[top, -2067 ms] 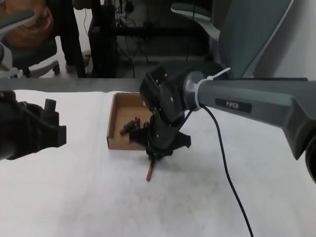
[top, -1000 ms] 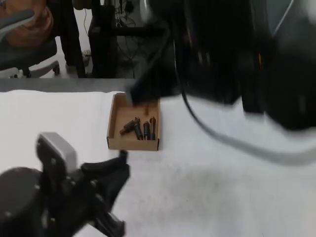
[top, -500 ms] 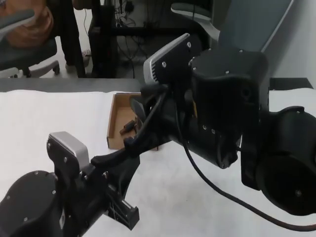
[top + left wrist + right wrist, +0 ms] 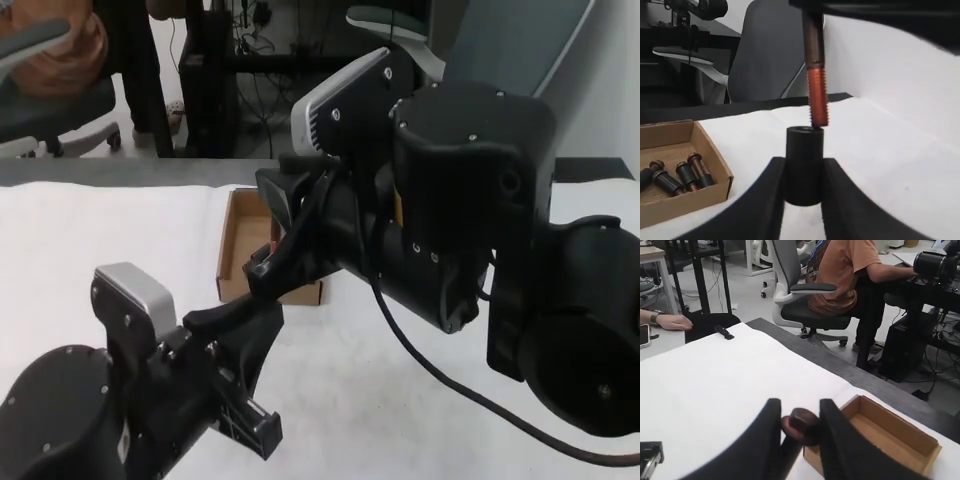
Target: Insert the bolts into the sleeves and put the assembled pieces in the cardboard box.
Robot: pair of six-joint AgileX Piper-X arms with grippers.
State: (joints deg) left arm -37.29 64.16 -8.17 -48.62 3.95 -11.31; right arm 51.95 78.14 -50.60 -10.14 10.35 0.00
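Observation:
My left gripper (image 4: 804,167) is shut on a black sleeve (image 4: 803,147), held upright between its two fingers. A copper-coloured bolt (image 4: 816,80) hangs straight above it, its threaded tip just at the sleeve's mouth. My right gripper (image 4: 800,415) is shut on the bolt's dark round head (image 4: 801,424). The cardboard box (image 4: 716,167) lies on the white cloth and holds several assembled pieces (image 4: 676,175). From the right wrist, the box (image 4: 890,437) lies beyond the fingers. In the high view both arms rise close to the camera, hiding much of the box (image 4: 240,245).
White cloth (image 4: 705,385) covers the bench. A small black object (image 4: 724,332) lies near its far edge. Office chairs and a seated person are behind the bench. The right arm's cable (image 4: 470,395) trails across the cloth.
The right gripper has lifted a bolt from the cloth beside the box. Both arms have risen towards the camera and met, the bolt now over the sleeve.

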